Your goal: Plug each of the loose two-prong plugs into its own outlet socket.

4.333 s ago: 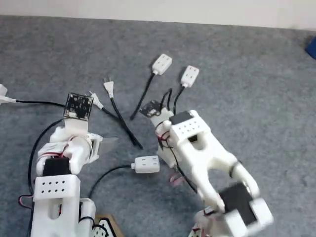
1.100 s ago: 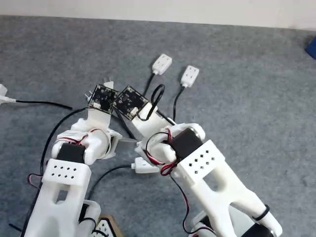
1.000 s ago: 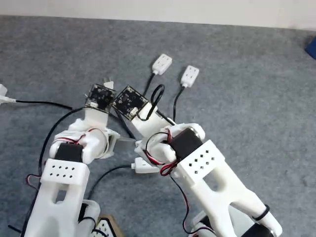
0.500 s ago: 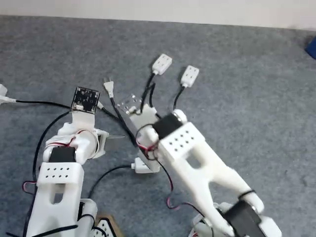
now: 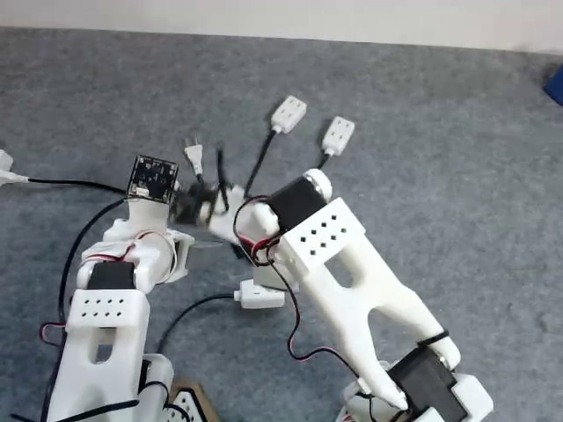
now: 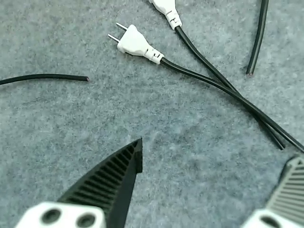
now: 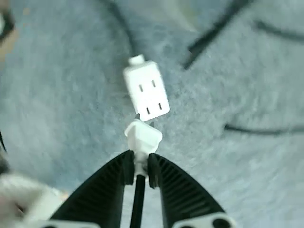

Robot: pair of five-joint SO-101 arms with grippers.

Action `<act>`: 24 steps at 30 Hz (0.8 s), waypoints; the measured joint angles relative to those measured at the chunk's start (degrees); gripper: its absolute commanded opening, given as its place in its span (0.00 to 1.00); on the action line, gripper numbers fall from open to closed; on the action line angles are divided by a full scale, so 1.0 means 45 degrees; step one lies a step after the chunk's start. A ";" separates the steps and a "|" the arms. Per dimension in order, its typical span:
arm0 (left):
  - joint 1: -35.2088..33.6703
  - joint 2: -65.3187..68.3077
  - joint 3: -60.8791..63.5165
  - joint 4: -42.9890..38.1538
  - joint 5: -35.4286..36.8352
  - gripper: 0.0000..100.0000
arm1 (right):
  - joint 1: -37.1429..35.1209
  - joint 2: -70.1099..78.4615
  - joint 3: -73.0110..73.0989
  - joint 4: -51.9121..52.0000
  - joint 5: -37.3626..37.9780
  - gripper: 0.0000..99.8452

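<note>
From the high view, a grey surface (image 5: 457, 176) is seen with two arms over it, the left arm (image 5: 106, 308) on one side and the right arm (image 5: 352, 264) angled across the middle. One socket (image 5: 288, 112) and a second socket (image 5: 338, 134) are laid side by side at the far end, each with a black cord trailing back toward the arms. A third socket (image 5: 262, 294) is parked just beside the right arm's forearm. A white plug (image 5: 193, 156) is lying loose beyond the left arm's wrist. Over to the left wrist view: the left claw (image 6: 216, 156) is spread wide apart above bare surface, nothing held between its fingers. A nearer plug (image 6: 135, 42) is lying flat ahead of it, both prongs plainly shown. A second plug (image 6: 166, 7) is cut off at the frame edge, and the black cords (image 6: 228, 88) of the two are crossed. Now the right wrist view: the right claw (image 7: 138, 164) is clamped on the neck of the held plug (image 7: 142, 135). The plug's head is pointed at a white socket (image 7: 146, 92) lying flat with its slots facing up. Plug and socket are lined up end to end in the view, but the plug is held well above the socket, and they are not touching.
</note>
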 measured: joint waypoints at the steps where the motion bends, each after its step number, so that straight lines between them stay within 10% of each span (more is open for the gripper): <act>1: 0.0000 0.0000 0.0000 0.0000 0.0000 0.43 | -0.0078 0.0000 0.0000 0.0059 0.0821 0.01; 14: 0.0000 0.0000 0.0000 0.0000 0.0000 0.43 | -0.0703 0.0000 -0.0020 0.0098 0.7600 0.01; 24: 0.0000 0.0000 0.0137 0.0000 0.0000 0.43 | -0.0430 0.1719 0.0215 -0.1915 0.8186 0.01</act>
